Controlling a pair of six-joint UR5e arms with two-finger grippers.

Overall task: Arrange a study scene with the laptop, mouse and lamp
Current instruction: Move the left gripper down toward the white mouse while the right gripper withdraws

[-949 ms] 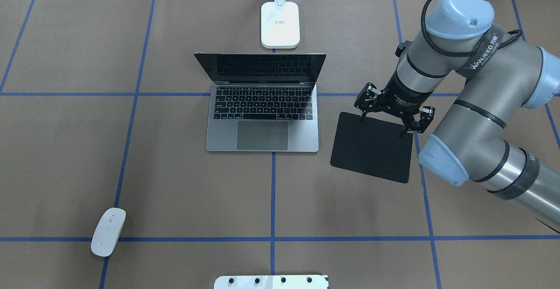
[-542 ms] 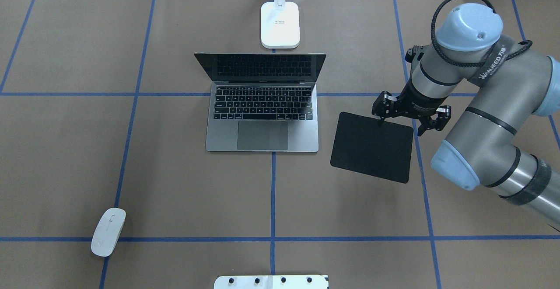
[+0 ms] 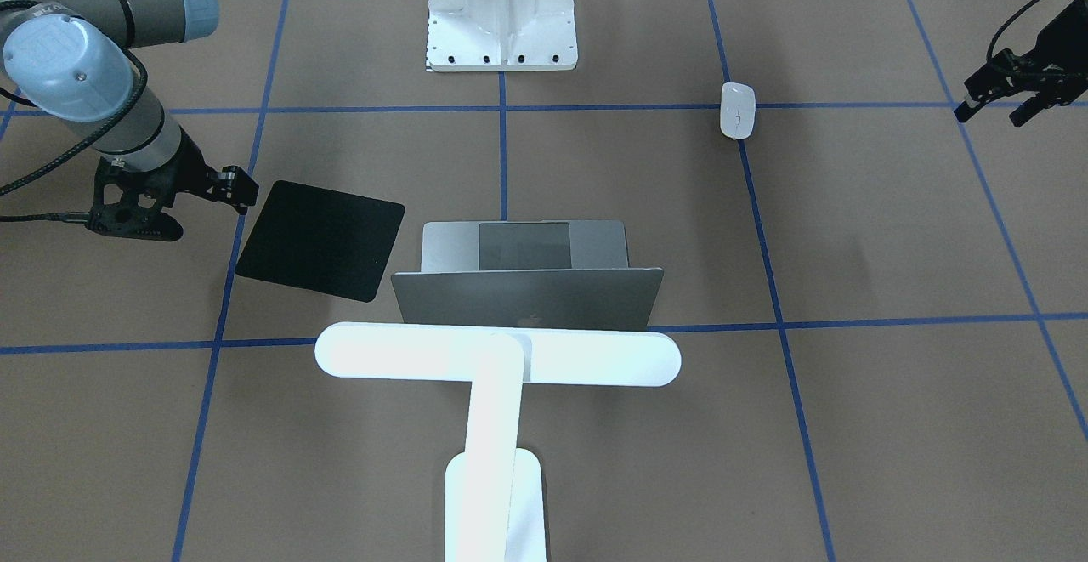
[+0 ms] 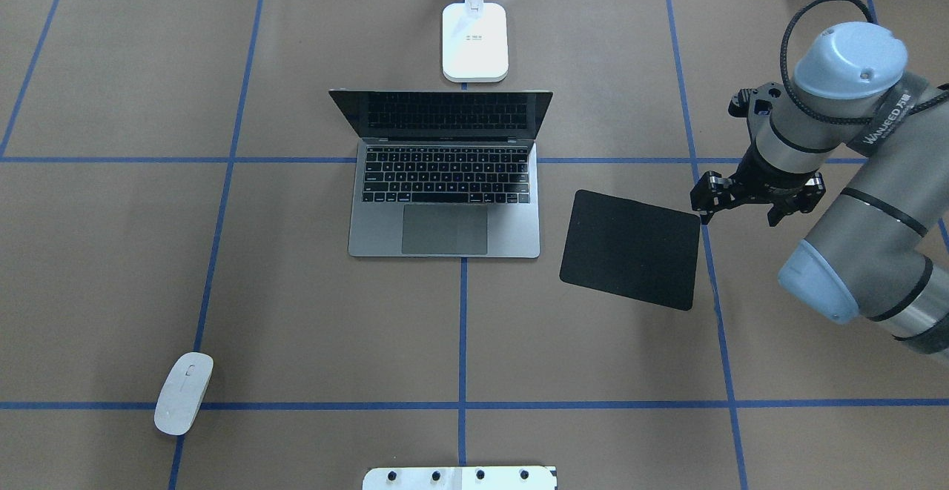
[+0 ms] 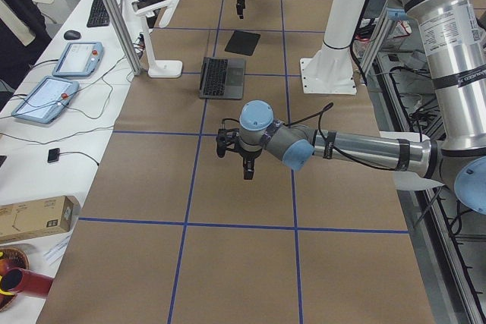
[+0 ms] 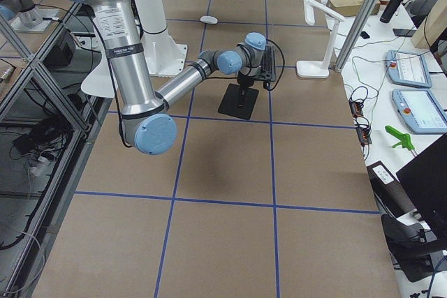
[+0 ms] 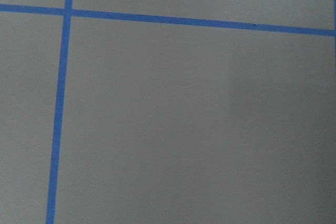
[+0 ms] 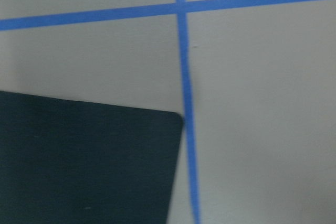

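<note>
mouse [image 4: 183,393] on table [image 4: 334,312] near-left, long axis near-far | left gripper [image 3: 990,116] nearer, jaws spread, empty | right gripper [image 4: 739,217] spread, empty, beside black mat [image 4: 630,249], well apart from mouse

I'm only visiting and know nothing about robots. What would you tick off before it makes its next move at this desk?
1. Slim grey metal laptop open, keyboard toward the robot: ok.
2. White T-shaped desk lamp standing behind the laptop: ok.
3. Small white oval mouse placed on the thin black square mat: not ok. It lies far off on the laptop's other side, over a blue tape line.
4. Right gripper open and empty, beside the mat's corner: ok.
5. Left gripper open and empty, ready to fetch the mouse: ok.
6. Lamp switched on: cannot tell.
</note>
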